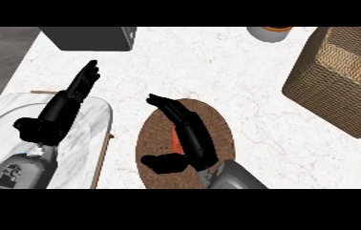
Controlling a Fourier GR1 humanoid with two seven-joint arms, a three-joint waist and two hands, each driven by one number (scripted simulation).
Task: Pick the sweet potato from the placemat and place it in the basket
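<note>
Orange sweet potato (175, 142) lies on the round brown woven placemat (218, 129) at lower centre, seemingly ungrasped beneath the open right hand (185, 129); open left hand (74, 94) rests left; tan wicker basket (331, 76), upper right, awaits

sweet potato (176, 144): orange | placemat (152, 133): brown woven | basket (328, 78): tan wicker | counter (211, 67): white marble | hands: black

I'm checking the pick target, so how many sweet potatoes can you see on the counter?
1. A sweet potato lies on the round brown placemat, mostly hidden under the right hand. More could be hidden beneath that hand or inside the basket.
</note>
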